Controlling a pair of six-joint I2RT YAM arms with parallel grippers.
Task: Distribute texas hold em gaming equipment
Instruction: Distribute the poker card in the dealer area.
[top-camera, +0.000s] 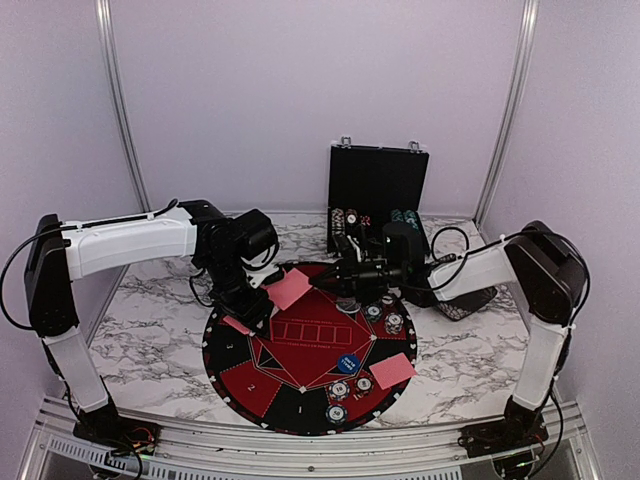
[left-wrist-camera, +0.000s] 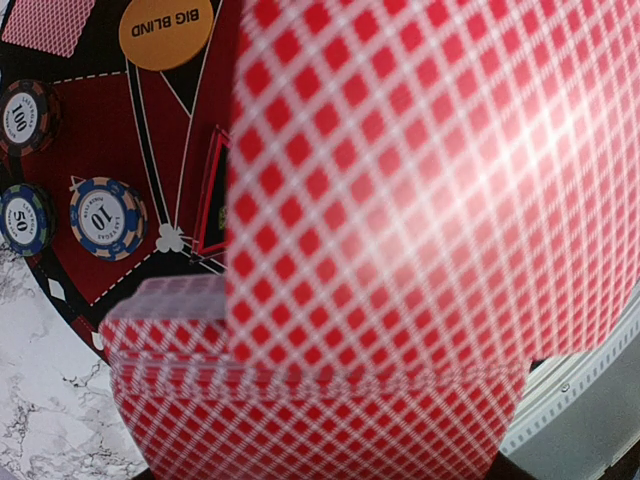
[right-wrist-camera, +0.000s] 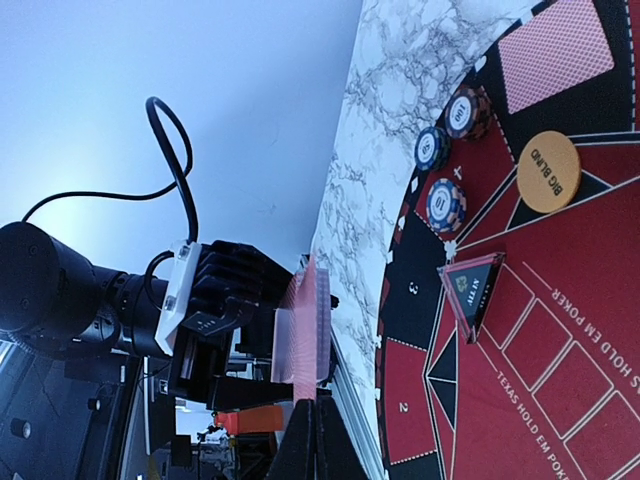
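My left gripper is over the left part of the round mat, shut on a deck of red-backed playing cards; its fingers are hidden behind the cards. One card stands out of the deck toward the mat's middle and fills the left wrist view. My right gripper reaches across from the right and is shut on that card's edge. An orange BIG BLIND disc, three chips and a dealt card lie on the mat, as does a blue disc.
An open black case with chips stands at the back. A clear triangular ALL IN marker lies mid-mat. More cards and chips lie at the mat's near right. A black patterned dish is under the right arm.
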